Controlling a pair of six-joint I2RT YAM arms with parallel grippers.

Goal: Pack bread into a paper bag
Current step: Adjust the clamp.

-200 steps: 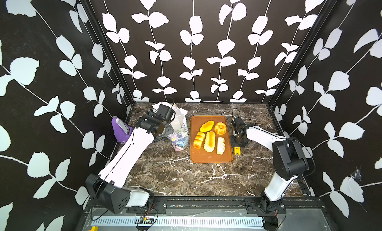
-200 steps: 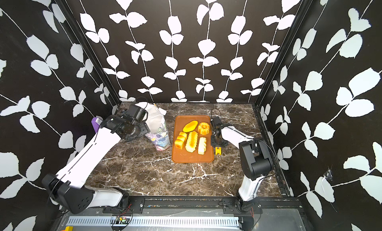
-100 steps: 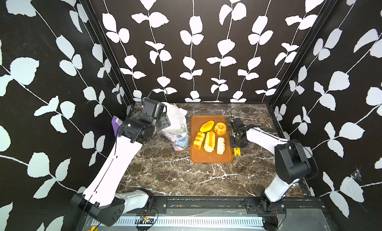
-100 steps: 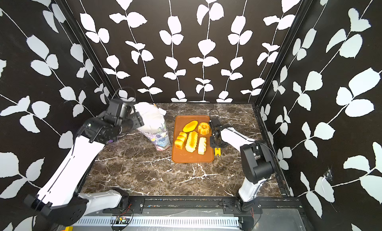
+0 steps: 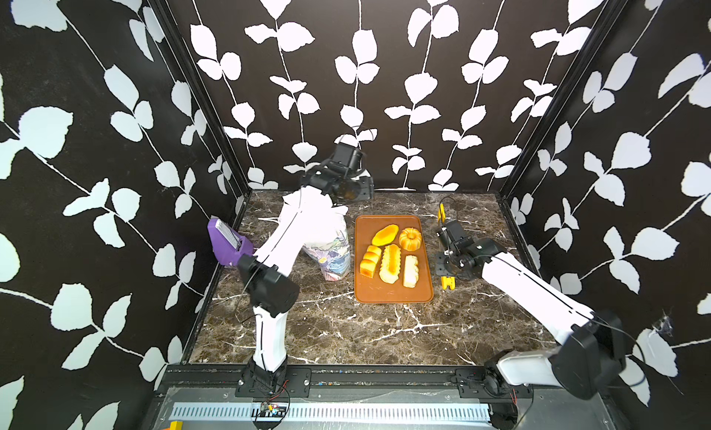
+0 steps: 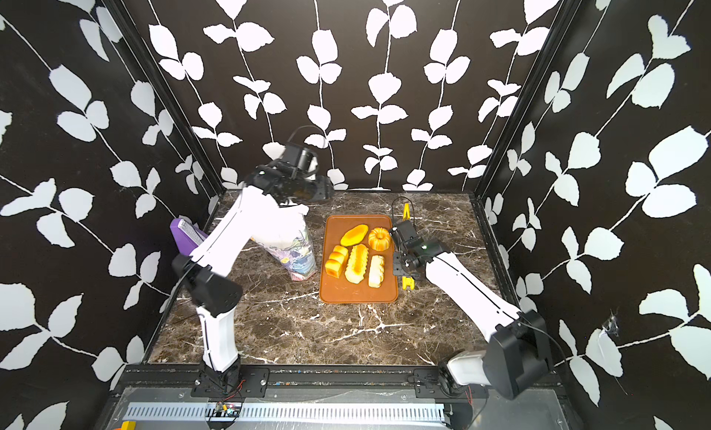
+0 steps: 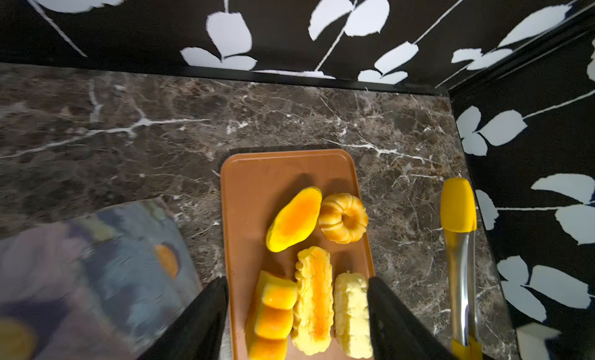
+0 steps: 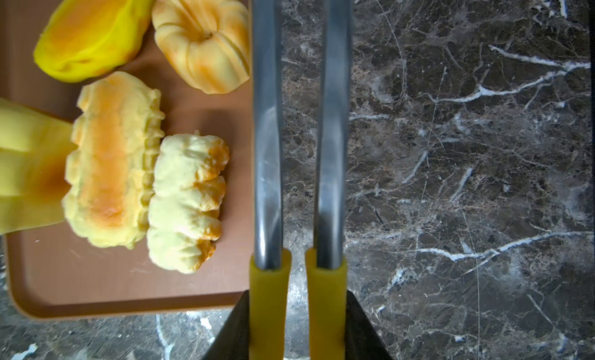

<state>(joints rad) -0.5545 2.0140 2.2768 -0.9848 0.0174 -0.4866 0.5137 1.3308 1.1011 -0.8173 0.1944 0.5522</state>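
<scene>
The bread lies on an orange-brown tray (image 5: pixel 392 293): an oval bun (image 5: pixel 384 235), a ring-shaped bundt (image 5: pixel 410 238), a segmented loaf (image 5: pixel 370 260) and two ridged loaves (image 5: pixel 390 263) (image 5: pixel 410 270). Left of the tray stands the flowered paper bag (image 5: pixel 331 251), its white top partly hidden by my left arm. My left gripper (image 5: pixel 346 185) hangs high near the back wall, beyond the bag. In the left wrist view this gripper (image 7: pixel 296 287) is open with nothing held. My right gripper (image 8: pixel 297 323) is shut on the yellow handles of the tongs (image 8: pixel 267 133), right of the tray.
A purple box (image 5: pixel 227 243) leans at the left wall. The tongs (image 5: pixel 441 210) are held above the table along the tray's right side, yellow tip toward the back wall. Patterned walls close in the marble table (image 5: pixel 346 332) on three sides.
My left arm has lifted away from the bag's mouth and swung up toward the back wall, its jaws narrowing a little. The right arm has stayed on the tongs.
</scene>
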